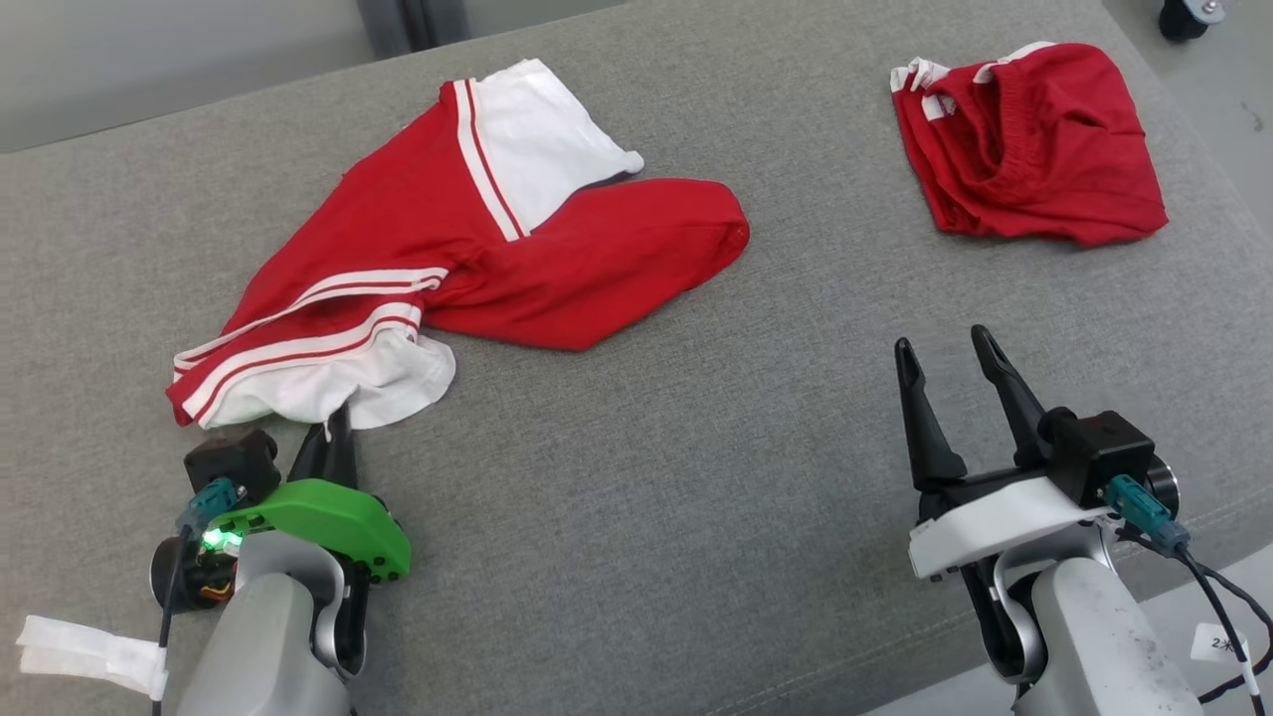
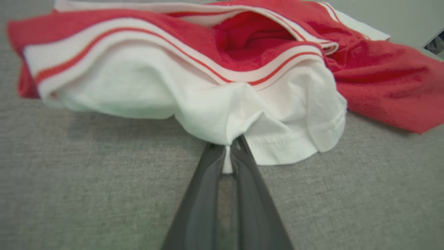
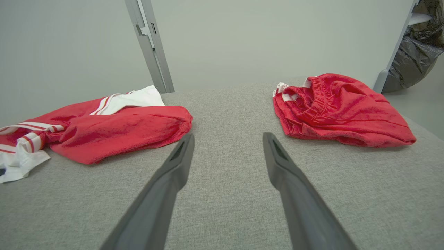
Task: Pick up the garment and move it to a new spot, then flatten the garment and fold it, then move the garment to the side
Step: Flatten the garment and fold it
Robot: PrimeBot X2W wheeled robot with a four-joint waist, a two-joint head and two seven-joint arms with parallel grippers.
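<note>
Garment [image 1: 438, 249]: red, with white panels and red-and-white striped bands. It lies crumpled on the left half of the grey cloth-covered table [image 1: 696, 447]. 1 white panel sits toward the far edge. A second white hem lies at the near-left end, closest to the robot. A red lobe reaches toward the table's middle.

Left claw [image 1: 333, 428]: green-capped wrist, low over the table at near left. Its 2 dark fingers are pressed together on a pinch of the white hem. In the left wrist view a sliver of white cloth is caught between the tips of the claw [image 2: 227, 152], and the hem gathers to a peak there. The rest of the garment rests on the table.

Right claw [image 1: 945, 353]: white-capped wrist at near right, over bare table. Its 2 fingers are spread wide with nothing between them, well apart from both pieces of cloth. In the right wrist view the tips [image 3: 228, 137] point at the bare strip between the 2 pieces.

Second red piece [image 1: 1034, 149]: elastic waistband and bits of white trim, bunched in a heap at far right, well apart from the garment.

Surroundings: pale wall, grey upright post [image 3: 152, 45], black bag [image 3: 416, 52] off the far-right corner, caster wheel [image 1: 1188, 15] on the floor.
</note>
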